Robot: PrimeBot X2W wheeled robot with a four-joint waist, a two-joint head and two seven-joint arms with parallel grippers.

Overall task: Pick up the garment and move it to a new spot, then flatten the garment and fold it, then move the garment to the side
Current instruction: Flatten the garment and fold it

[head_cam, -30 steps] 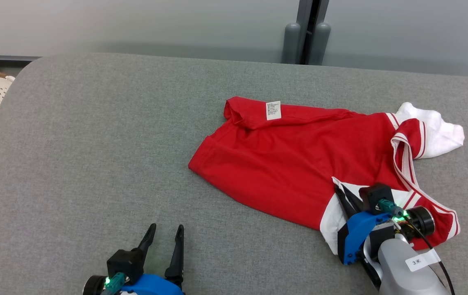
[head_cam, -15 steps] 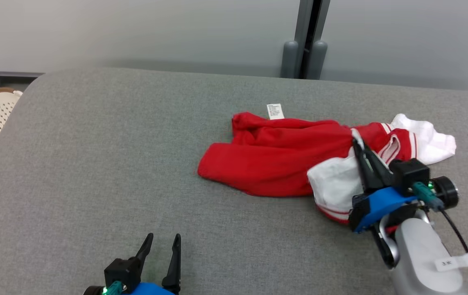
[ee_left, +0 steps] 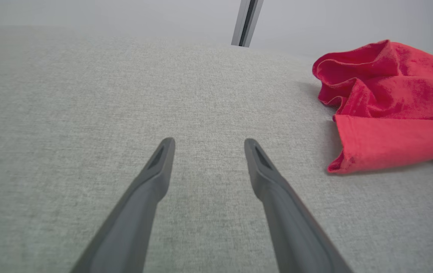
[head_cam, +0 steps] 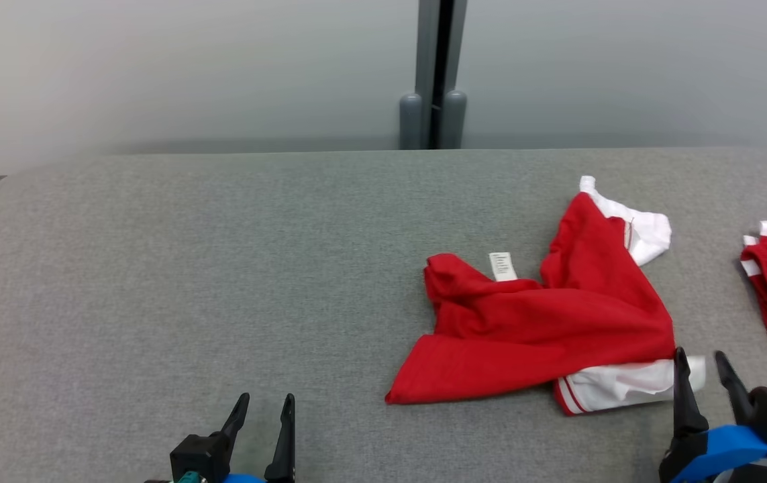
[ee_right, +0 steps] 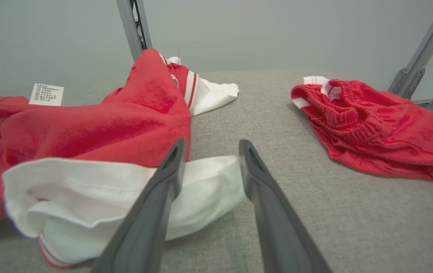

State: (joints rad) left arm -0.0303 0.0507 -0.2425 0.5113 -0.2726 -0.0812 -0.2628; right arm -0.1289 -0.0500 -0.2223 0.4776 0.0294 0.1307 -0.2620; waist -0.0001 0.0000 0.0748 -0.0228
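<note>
A grey fabric surface (head_cam: 222, 235) meets a pale grey wall (head_cam: 155, 67) split by a dark post (head_cam: 433, 60).

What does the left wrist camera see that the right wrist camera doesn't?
Left wrist view alone: the left tool, open, with nothing between its fingers. Right wrist view alone: the right tool, open, with a white sleeve end lying between its fingers, a white label, and a second red garment. Both: the red shirt, the grey surface and a grey post.
</note>
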